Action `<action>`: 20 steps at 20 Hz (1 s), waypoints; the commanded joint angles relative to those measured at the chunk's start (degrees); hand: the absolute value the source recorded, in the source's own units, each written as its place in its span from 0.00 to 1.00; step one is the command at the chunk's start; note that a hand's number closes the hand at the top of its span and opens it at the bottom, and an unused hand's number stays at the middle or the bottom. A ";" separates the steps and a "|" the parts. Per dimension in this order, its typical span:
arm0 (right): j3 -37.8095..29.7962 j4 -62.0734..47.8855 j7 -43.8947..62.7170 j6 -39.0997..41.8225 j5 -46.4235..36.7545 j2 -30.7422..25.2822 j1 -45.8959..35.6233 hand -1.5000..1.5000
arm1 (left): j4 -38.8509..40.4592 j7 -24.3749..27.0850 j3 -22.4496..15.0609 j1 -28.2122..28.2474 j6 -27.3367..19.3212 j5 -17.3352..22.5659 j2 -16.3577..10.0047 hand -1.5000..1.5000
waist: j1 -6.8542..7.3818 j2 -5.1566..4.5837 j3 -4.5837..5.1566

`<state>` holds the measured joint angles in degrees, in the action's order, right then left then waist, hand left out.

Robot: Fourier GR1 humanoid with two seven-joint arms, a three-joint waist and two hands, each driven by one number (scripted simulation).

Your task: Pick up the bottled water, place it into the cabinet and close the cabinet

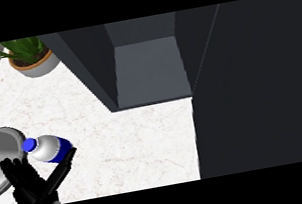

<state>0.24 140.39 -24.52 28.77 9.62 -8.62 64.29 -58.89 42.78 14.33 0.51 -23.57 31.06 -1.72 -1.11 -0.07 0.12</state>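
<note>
My left hand (35, 188) is open, with the fingers (10, 172) straight, spread from the thumb and curled round nothing. The water bottle (51, 148) lies at the fingertips, between them and the thumb tip, with its blue cap toward the fingers. I cannot tell whether they touch. The open cabinet (147, 69) stands well beyond the fingers, to their right, on the tabletop (139, 141).

flat, bright light is washing the pale counter (130, 138) right of the left hand (31, 188). up and right of the hand, the cabinet (147, 69) interior is sitting in dim grey, and the cabinet door (263, 84) farther right is reading almost black.
</note>
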 commanded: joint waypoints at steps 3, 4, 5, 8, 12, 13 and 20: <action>-3.55 9.02 3.03 0.51 6.58 -1.17 1.97 0.00 | 10.00 7.29 2.82 -2.56 6.66 1.77 1.26 0.00 | 0.20 -0.05 0.02; -3.45 9.98 3.95 -0.27 6.91 -1.19 1.20 0.00 | 11.18 3.29 5.64 -5.98 8.78 4.20 -3.80 0.00 | 0.26 -0.19 0.06; -0.24 10.74 1.91 -0.05 3.63 1.29 3.49 0.00 | 11.14 6.28 3.96 -5.43 8.04 3.20 0.17 0.00 | -0.17 0.03 0.04; -2.42 7.33 -0.36 2.01 4.48 0.04 3.62 0.00 | 17.28 9.64 5.96 -8.87 14.47 4.82 -1.15 0.00 | -0.41 -0.04 0.06; -3.01 7.36 1.33 0.66 3.59 0.70 1.92 0.00 | 21.26 10.69 7.20 -10.82 20.38 6.40 -2.47 0.00 | 0.08 -0.11 0.03; -3.56 7.78 1.46 1.72 5.43 -0.01 2.70 0.00 | 20.76 12.29 6.60 -11.52 19.12 5.90 -0.59 0.00 | 0.10 -0.06 0.01; -5.92 6.87 0.89 3.50 6.20 -0.05 2.41 0.00 | 26.10 16.02 8.53 -14.86 22.18 6.85 -1.57 1.00 | 0.23 -0.12 -0.01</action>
<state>-4.09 139.57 -27.71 32.06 9.94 -8.24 65.69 -36.00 55.38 22.12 -12.80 -3.34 37.63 -3.68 -1.05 -0.10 0.09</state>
